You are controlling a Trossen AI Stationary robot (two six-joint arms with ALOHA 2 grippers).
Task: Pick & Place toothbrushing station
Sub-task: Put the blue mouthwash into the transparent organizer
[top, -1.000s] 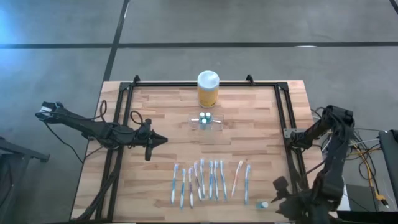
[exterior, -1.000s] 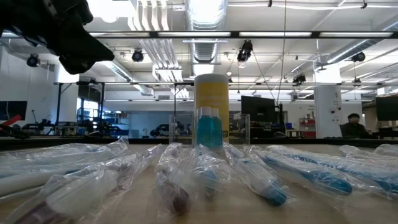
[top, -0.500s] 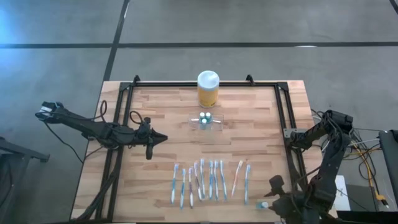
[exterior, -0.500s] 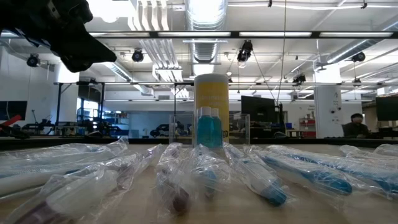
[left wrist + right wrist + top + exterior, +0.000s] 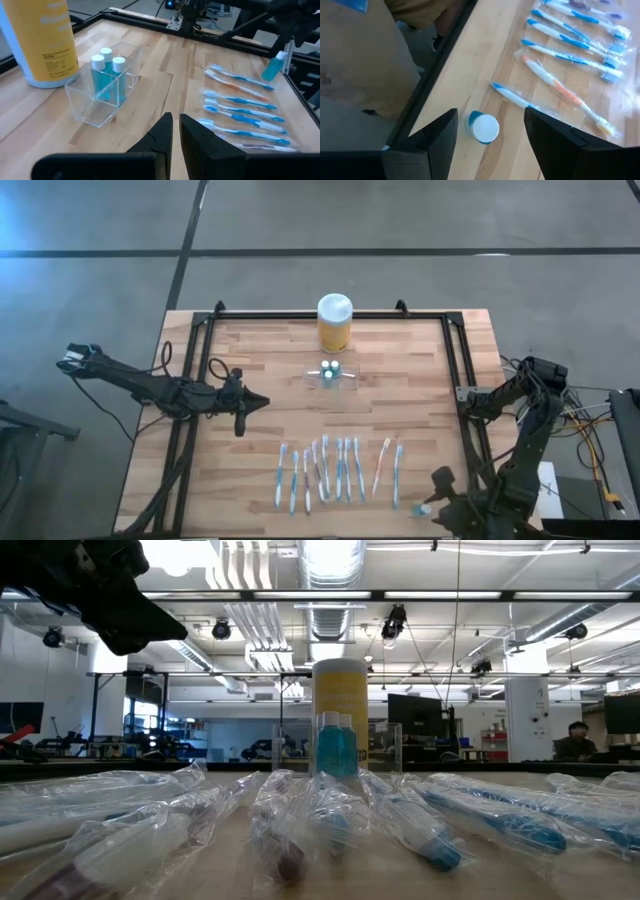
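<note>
The clear toothbrushing station (image 5: 330,375) sits mid tabletop (image 5: 270,350), just in front of the yellow jar (image 5: 334,322), w/ three small blue bottles (image 5: 106,70) inside. The right end effector (image 5: 490,131) hangs over a small blue bottle w/ a white cap (image 5: 483,128) at the tabletop's near right corner, fingers wide apart, not touching it. The left end effector (image 5: 240,415) waits over the left side, fingers almost together & holding nothing; wrapped toothbrushes (image 5: 335,470) lie in a row near the front.
</note>
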